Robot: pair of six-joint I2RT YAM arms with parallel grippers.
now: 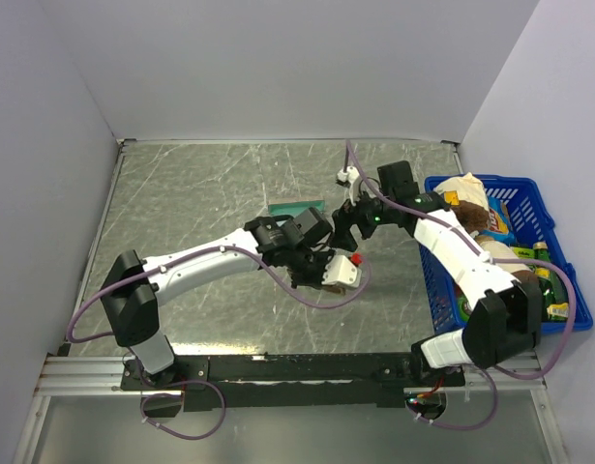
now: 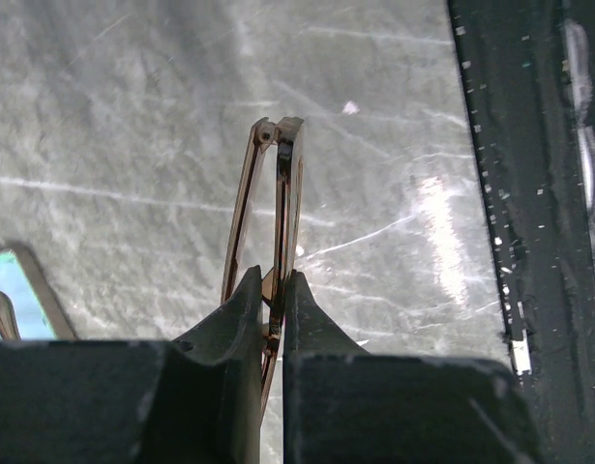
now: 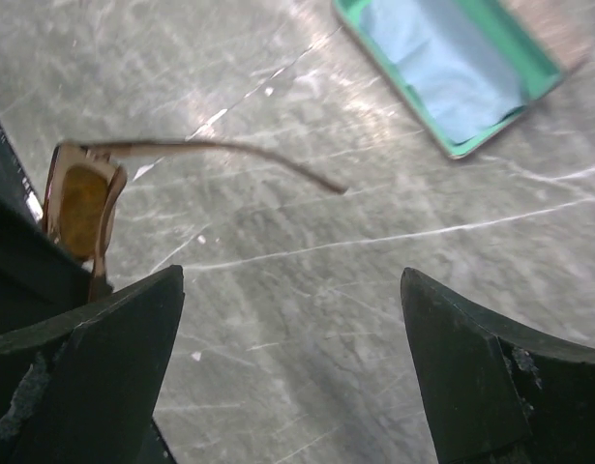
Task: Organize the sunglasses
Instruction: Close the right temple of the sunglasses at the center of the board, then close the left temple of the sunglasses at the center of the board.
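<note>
The sunglasses [image 2: 276, 193], with amber lenses and a thin brown frame, hang above the table, pinched edge-on between my left gripper's [image 2: 274, 282] fingers. In the right wrist view the sunglasses [image 3: 81, 207] sit at the left, one temple arm sticking out to the right. My right gripper [image 3: 292, 280] stands wide open over bare table just beside them, nothing between its fingers. From above, my left gripper [image 1: 328, 274] and right gripper [image 1: 347, 224] are close together at mid-table. The case [image 3: 452, 68] lies open beyond, a light blue cloth inside.
A blue basket [image 1: 434, 280] full of assorted items stands at the right edge, beside the right arm. The case [image 1: 297, 206] lies just behind the two grippers. White walls close in the table at the back and sides.
</note>
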